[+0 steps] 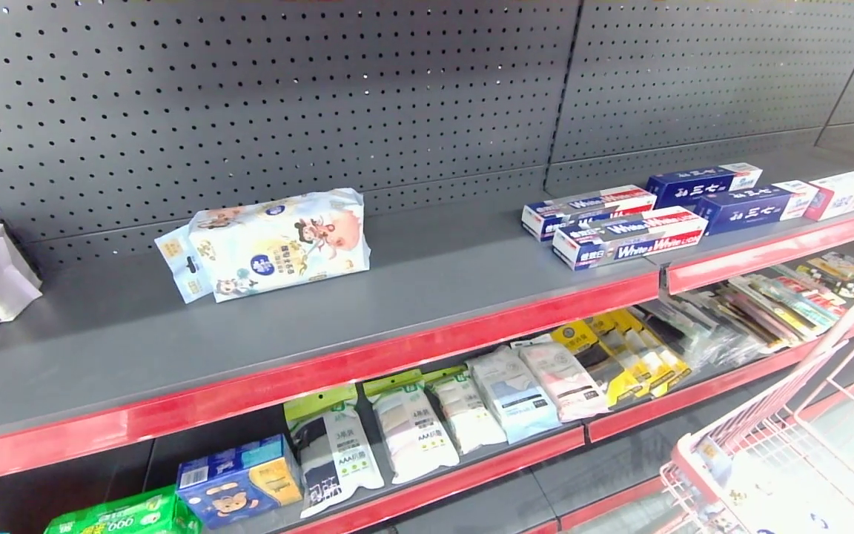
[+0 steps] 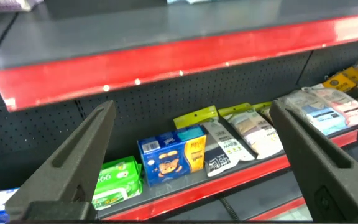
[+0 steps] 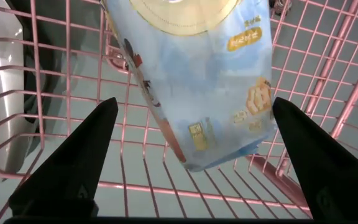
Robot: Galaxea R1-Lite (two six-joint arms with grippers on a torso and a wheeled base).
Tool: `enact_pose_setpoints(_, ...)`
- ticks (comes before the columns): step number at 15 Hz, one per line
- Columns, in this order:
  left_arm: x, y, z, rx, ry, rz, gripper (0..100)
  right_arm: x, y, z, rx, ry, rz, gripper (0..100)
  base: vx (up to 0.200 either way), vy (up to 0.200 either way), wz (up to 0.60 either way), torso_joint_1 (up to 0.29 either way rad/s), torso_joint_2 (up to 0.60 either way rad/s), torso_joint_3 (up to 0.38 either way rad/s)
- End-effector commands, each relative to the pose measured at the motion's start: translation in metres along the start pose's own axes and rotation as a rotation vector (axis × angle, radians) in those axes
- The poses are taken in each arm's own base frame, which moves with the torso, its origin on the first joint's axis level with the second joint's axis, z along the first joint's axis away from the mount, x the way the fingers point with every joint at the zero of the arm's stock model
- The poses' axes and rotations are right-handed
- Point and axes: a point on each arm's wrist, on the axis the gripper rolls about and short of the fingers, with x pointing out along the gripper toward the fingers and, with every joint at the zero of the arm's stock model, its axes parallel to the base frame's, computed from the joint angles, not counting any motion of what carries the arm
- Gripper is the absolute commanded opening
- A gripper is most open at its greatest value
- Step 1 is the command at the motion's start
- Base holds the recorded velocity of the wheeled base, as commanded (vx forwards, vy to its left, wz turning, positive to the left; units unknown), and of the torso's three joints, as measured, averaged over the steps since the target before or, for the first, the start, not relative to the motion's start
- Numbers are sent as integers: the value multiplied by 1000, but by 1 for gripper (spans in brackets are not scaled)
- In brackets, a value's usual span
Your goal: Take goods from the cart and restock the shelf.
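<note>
1. Two fingers of the right gripper (image 3: 193,106) stand wide apart and hold nothing. It hangs over the pink cart (image 3: 61,74).
2. Between those fingers you can see a blue pack (image 3: 210,81), lying tilted on the cart's wire floor. I think this is the thing to pick up next.
3. To grab it well, the gripper should go straight down so one finger sits on each side, then squeeze softly. The pack looks soft and shiny, so it may slip or squash.
4. Mind the wires, because a finger could catch on them.
5. The left gripper (image 2: 191,107) is wide too, with nothing in it. It faces the lower shelf (image 2: 253,173), where a blue box (image 2: 169,155) and a green pack (image 2: 117,180) sit.
6. The top shelf (image 1: 397,282) has lots of bare room beside a wipes pack (image 1: 271,241). Toothpaste boxes (image 1: 627,237) sit well apart from it. That bare spot looks like a good home for the blue pack.
</note>
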Motion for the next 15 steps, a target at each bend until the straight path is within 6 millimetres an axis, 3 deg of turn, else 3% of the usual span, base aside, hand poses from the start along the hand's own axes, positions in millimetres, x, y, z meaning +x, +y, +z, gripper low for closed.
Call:
enact_pose_setpoints(1, 0, 0, 0, 0, 1, 0, 100, 0, 0, 0, 0, -1, -2, 100, 0, 0, 0, -227, 520, 295)
enact_pose_setpoints(5, 0, 0, 0, 0, 1, 0, 100, 1, -2, 1, 11, -52, 10, 100, 0, 0, 0, -102, 234, 129)
enact_pose_setpoints(15, 0, 0, 0, 0, 1, 0, 100, 14, -5, -2, 31, -88, 44, 100, 0, 0, 0, -2, 5, 2)
